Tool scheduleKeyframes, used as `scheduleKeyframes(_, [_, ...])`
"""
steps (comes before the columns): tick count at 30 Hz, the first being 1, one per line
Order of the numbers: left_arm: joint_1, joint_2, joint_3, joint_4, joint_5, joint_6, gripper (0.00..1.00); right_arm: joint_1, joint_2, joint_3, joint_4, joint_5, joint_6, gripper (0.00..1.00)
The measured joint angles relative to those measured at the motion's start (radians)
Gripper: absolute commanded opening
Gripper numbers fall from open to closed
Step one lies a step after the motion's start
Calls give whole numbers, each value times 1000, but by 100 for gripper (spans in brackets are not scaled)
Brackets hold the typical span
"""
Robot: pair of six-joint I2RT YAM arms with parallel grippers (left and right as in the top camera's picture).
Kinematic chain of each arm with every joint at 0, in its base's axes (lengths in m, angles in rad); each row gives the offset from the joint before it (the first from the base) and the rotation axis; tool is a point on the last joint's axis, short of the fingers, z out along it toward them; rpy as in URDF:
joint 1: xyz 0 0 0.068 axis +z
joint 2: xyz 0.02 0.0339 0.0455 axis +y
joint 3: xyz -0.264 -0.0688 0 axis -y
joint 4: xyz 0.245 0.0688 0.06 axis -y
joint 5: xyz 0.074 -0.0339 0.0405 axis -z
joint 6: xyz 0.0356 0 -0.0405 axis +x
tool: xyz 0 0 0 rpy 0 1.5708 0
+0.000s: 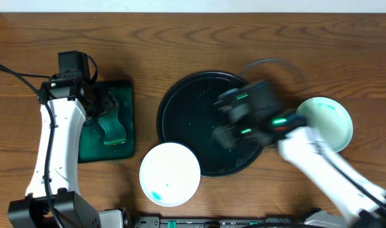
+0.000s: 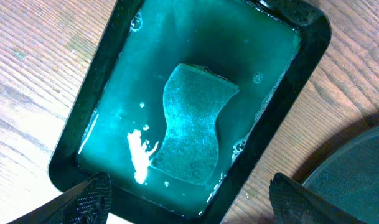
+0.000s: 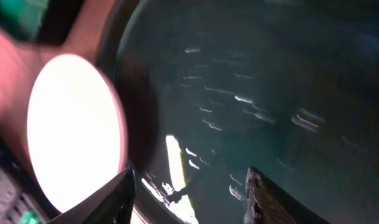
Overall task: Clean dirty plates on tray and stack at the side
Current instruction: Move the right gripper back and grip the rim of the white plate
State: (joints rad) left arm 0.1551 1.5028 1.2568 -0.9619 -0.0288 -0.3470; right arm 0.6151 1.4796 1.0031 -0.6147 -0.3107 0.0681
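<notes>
Right gripper (image 3: 190, 186) hangs blurred over the black tray (image 1: 180, 95), fingers partly open, nothing between them. The white plate (image 1: 170, 174) sits on the tray's near-left rim, overlapping it, with a teal smear by its edge. The mint plate (image 1: 329, 120) lies just right of the tray. Left gripper (image 2: 190, 186), well left of the tray, gapes empty above the sponge (image 2: 192, 124) in the green tray (image 2: 313, 43).
</notes>
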Motion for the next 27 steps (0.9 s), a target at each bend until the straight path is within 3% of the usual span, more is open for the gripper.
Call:
scheduleKeyframes(2, [0,0,0,0,0,0,82,121,95,0,45,70,-12,55])
scheduleKeyframes(6, [0,0,0,0,0,0,82,211,254,29,27,142,-45,49])
scheduleKeyframes(7, [0,0,0,0,0,0,82,217,296,57,-11,158,-60,43])
scheduleKeyframes(9, [0,0,0,0,0,0,82,220,339,98,-50,172,-77,21])
scheduleKeyframes(10, [0,0,0,0,0,0,82,220,364,134,-63,181,-98,25])
scheduleKeyframes(11, [0,0,0,0,0,0,82,220,371,153,-65,191,-104,39])
scheduleKeyframes(12, [0,0,0,0,0,0,82,220,371,164,-65,196,-110,45])
scheduleKeyframes(20, [0,0,0,0,0,0,82,198,364,232,-160,151,-209,58])
scheduleKeyframes(27, [0,0,0,0,0,0,82,222,311,257,-222,23,-354,61])
